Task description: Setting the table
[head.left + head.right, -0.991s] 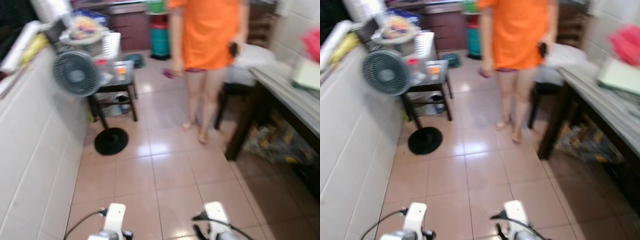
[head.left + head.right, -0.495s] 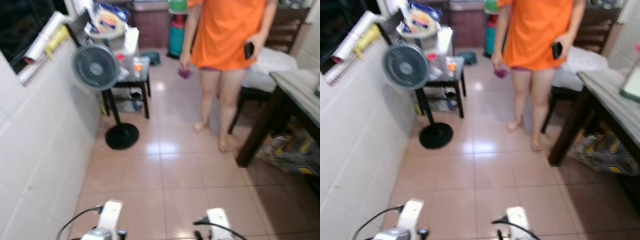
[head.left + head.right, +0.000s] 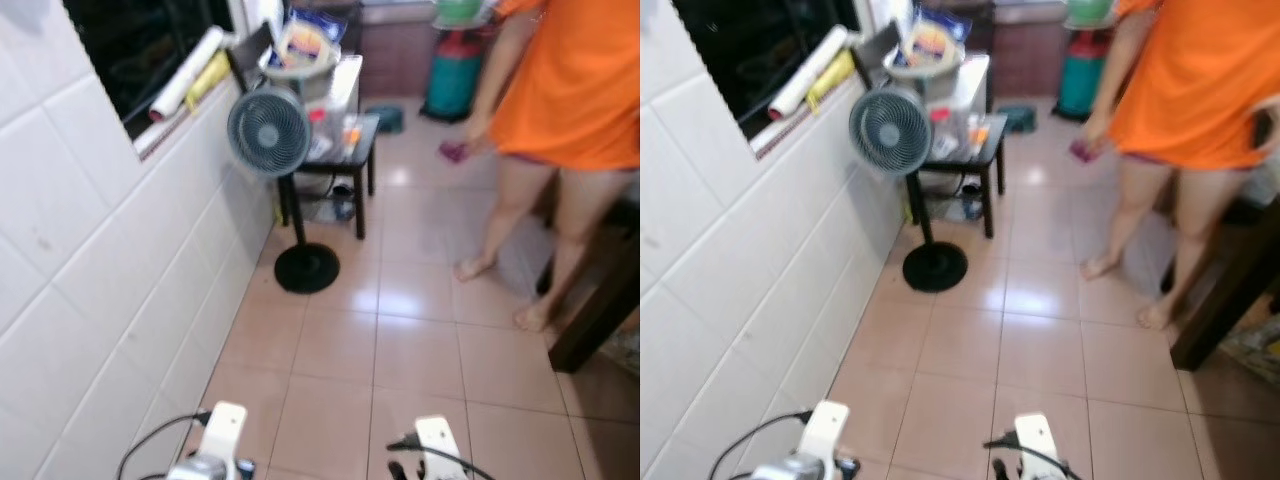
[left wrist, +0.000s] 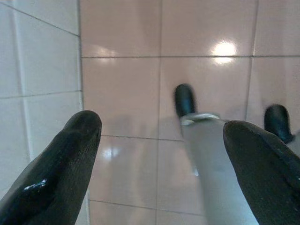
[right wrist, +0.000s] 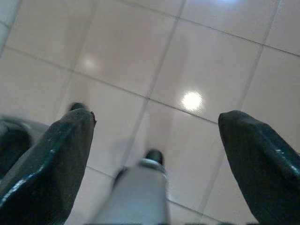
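Both arms hang low over the tiled floor [image 3: 400, 350]. The left gripper [image 4: 164, 159] and the right gripper [image 5: 154, 154] have their jaws spread wide — nothing held. A standing fan [image 3: 268, 132] faces out from the white tiled wall [image 3: 120, 260], just before a small dark side table [image 3: 345, 150] crowded with a basket [image 3: 303, 65] and bottles. A person in orange [image 3: 575, 90] stands barefoot to the right, beside a dark counter leg [image 3: 595, 320]. No tableware can be made out.
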Available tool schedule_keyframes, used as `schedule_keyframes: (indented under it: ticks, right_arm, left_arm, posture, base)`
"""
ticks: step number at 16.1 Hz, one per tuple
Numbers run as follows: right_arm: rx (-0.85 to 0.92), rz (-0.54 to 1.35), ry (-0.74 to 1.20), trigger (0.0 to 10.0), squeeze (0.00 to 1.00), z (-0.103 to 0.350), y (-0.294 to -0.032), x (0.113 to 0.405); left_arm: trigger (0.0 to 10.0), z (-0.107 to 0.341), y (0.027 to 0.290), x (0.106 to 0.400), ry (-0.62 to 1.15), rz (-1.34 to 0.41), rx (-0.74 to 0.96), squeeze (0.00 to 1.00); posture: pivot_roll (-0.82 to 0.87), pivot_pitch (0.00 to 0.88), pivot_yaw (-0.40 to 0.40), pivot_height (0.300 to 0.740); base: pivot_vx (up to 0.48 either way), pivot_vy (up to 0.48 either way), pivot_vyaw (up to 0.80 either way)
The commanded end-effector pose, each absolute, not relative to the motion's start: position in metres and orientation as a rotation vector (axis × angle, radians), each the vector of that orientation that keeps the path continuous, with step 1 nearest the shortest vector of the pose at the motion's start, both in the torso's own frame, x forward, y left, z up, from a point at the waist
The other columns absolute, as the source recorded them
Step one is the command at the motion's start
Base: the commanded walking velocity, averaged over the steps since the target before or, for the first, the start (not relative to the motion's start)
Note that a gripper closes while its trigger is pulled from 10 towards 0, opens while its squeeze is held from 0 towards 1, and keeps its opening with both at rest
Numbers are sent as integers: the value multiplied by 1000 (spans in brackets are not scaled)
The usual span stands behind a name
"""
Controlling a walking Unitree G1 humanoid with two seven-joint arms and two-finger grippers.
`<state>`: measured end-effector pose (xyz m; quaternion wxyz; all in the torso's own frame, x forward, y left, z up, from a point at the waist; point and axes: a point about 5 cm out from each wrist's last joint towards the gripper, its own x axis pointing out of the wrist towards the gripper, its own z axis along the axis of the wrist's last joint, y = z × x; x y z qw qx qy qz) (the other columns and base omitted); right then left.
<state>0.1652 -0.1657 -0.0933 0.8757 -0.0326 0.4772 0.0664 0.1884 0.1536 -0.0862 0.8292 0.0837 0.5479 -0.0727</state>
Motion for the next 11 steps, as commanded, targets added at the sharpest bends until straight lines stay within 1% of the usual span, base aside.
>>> schedule_keyframes:
  ticks: [1, 9, 11]
  right_arm:
    - [-69, 137, 985, 10000, 0, -92, -163, 169]
    - [-95, 139, 990, 10000, 0, -92, -167, 167]
    - [-96, 138, 989, 10000, 0, -93, -169, 166]
  left_arm:
    - [10000, -85, 161, 190, 1161, -155, 203, 0]
    - [10000, -84, 161, 192, 1146, -183, 215, 0]
    - [10000, -84, 161, 193, 1148, -189, 222, 0]
  posture:
    - [-116, 0, 44, 740]
    - [-126, 0, 51, 740]
    - [-128, 0, 50, 740]
  base:
    - [0, 0, 0]
    - [0, 0, 0]
    - [0, 0, 778]
